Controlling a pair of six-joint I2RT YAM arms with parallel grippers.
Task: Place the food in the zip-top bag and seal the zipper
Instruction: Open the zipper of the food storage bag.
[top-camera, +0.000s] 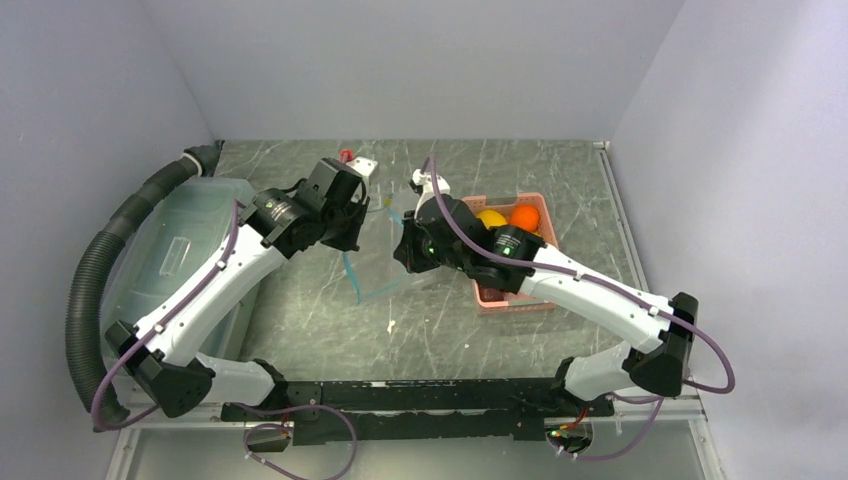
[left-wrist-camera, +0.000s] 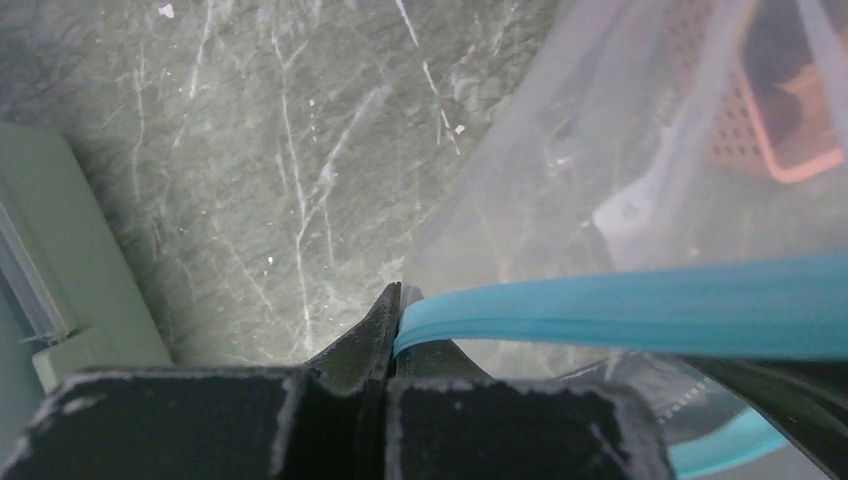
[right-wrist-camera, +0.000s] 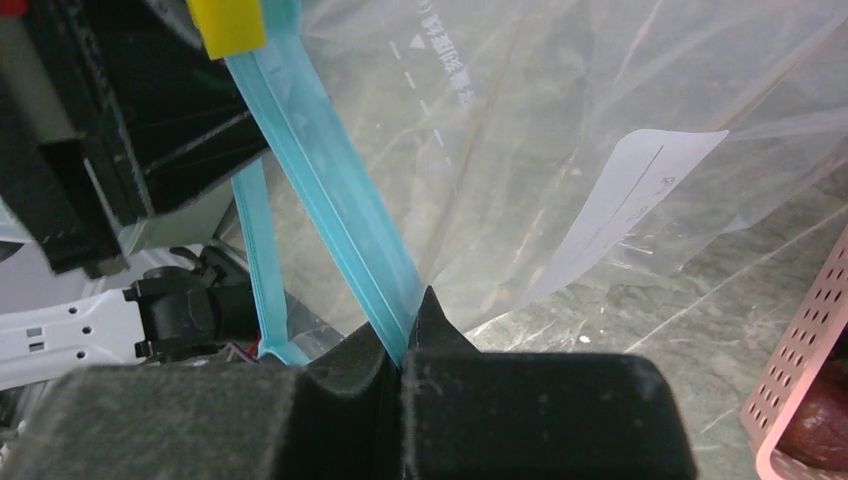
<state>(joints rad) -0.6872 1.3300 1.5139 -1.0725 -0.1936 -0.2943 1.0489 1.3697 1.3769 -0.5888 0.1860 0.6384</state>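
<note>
- The left hand is clamped on one end of the narrow teal-blue zipper strip. In the left wrist view the strip runs from its closed fingertips toward 3 o'clock.
- The right hand is clamped on the same strip. In the right wrist view the strip rises from its fingertips toward 11 o'clock.
- The clear, crinkly, thin plastic zip-top bag is held between the two hands above the middle of the grey marbled tabletop. The left hand is at its 10 o'clock and the right hand at its 2 o'clock.
- No food can be seen inside the bag.
- The pink perforated plastic basket sits at 3 o'clock of the bag, partly under the right arm.
- A yellow toy fruit and an orange ball lie side by side at the basket's 12 o'clock end.
- A large translucent lidded bin stands at the tabletop's 9 o'clock edge.
</note>
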